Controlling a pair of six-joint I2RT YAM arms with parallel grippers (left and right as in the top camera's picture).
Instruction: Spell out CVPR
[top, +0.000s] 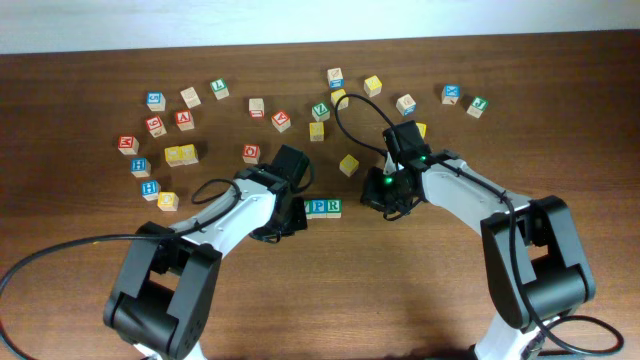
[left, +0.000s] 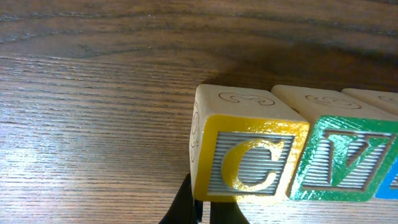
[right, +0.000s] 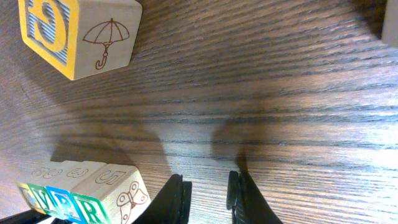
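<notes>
Around the middle of the brown wooden table (top: 80, 220), toward its near edge, the left gripper (left: 204, 205) has its jaws pressed almost together on nothing, just before the yellow-framed wooden C block (left: 249, 158). That block touches the green-framed wooden V block (left: 345, 155). Overhead, the arm hides the C block and most of the V block, leaving only the blue P block (top: 316, 208) and green R block (top: 333, 208) fully visible. The right gripper (right: 208, 190), slightly parted and empty, sits near the row's R end. Loose wooden letter blocks (top: 180, 155) scatter toward the far edge.

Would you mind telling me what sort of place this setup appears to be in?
Probably a robotics lab workbench: a left arm and right arm reach over a wooden table, with lettered toy blocks scattered across it, against a plain white wall.
</notes>
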